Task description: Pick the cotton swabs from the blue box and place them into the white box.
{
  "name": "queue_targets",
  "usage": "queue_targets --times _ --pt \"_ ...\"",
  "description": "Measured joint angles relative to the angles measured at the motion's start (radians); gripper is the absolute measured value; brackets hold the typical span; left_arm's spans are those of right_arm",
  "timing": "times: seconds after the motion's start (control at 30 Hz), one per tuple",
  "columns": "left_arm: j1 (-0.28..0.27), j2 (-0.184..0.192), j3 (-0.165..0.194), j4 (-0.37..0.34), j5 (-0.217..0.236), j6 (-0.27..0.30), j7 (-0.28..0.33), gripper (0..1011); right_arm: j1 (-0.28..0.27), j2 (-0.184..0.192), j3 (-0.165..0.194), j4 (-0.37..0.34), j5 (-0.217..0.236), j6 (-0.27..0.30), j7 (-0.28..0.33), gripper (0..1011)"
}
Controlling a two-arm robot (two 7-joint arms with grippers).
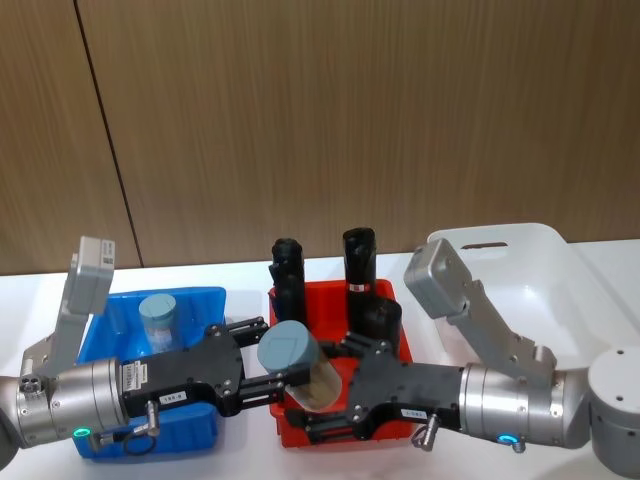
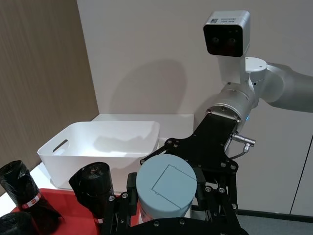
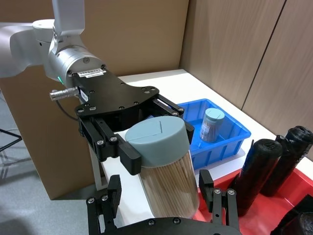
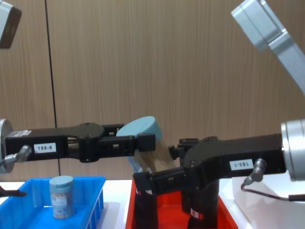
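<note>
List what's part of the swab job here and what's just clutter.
Job: held swab jar, gripped by left tool, right tool open around it; second swab jar in blue box; white box.
Clutter: red tray, black rolls standing in it.

label 199-8 (image 4: 46,148) on left gripper (image 4: 143,141), label 183-1 (image 4: 241,164) on right gripper (image 4: 159,168)
</note>
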Motion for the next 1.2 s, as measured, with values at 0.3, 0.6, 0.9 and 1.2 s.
queue_targets --times 0.3,0.6,0.9,1.2 --pt "0.000 0.000 0.000 0.000 0.000 0.000 0.000 672 0.009 -0.005 -0.014 0.010 -0.013 -0.001 0.003 970" --pt "0.000 0.000 0.000 0.000 0.000 0.000 0.000 672 0.014 -0.005 -0.022 0.015 -0.014 -0.011 0.000 734" --pt "0.000 0.000 0.000 0.000 0.000 0.000 0.000 672 0.017 -0.005 -0.027 0.019 -0.008 -0.017 -0.009 633" --pt "0.000 0.000 0.000 0.000 0.000 0.000 0.001 717 0.022 -0.003 -0.031 0.023 0.003 -0.023 -0.017 629"
